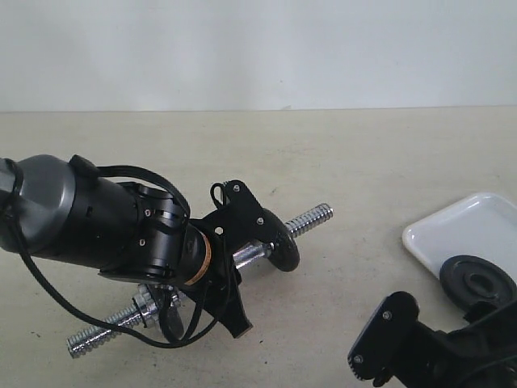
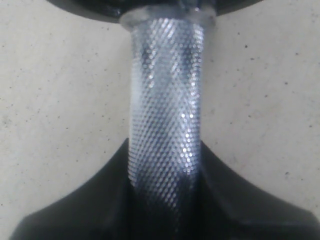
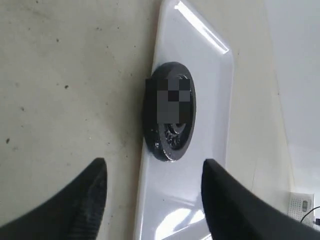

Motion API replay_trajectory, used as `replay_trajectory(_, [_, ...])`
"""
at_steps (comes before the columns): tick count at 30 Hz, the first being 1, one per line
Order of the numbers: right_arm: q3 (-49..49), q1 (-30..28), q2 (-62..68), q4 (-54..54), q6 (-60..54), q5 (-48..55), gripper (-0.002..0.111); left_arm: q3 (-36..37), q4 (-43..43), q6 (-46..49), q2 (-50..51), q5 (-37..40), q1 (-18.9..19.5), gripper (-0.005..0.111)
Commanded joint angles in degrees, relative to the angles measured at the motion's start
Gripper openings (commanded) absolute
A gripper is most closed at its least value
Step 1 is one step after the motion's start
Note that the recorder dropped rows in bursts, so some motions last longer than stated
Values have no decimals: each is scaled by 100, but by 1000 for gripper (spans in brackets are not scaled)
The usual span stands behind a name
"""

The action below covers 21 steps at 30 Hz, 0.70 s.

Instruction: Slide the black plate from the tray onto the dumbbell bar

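While my left gripper (image 1: pixel 238 259) is clamped on the knurled chrome dumbbell bar (image 1: pixel 311 218), held at a slant at the left, my right gripper (image 3: pixel 152 172) hangs with fingers (image 3: pixel 95 190) spread and empty, near the white glossy rectangular tray (image 1: pixel 460 226) at the right. On it the small round black cast-iron plate (image 1: pixel 477 283) lies tilted, seemingly propped on the tray's left rim; blur hides the contact. I judge it heavy for its size, rigid, and smooth enough to slip. Best hold: a pinch across the raised rim, leaving the centre hole free for the bar's threaded end.
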Motion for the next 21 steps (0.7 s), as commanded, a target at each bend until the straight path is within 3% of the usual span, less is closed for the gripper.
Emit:
replay_trajectory(1, [66, -42, -2, -162, 204, -22, 51, -55, 105, -43, -123, 13, -28, 4])
replay_trajectory(5, [66, -837, -2, -551, 101, -280, 51, -55, 105, -43, -123, 13, -28, 4])
replay_trajectory(15, [66, -919, -2, -844, -57, -652, 51, -55, 105, -43, -123, 13, -28, 4])
replay_trajectory(21, [66, -1505, -2, -998, -427, -1124, 51, -55, 105, -43, -123, 13, -28, 4])
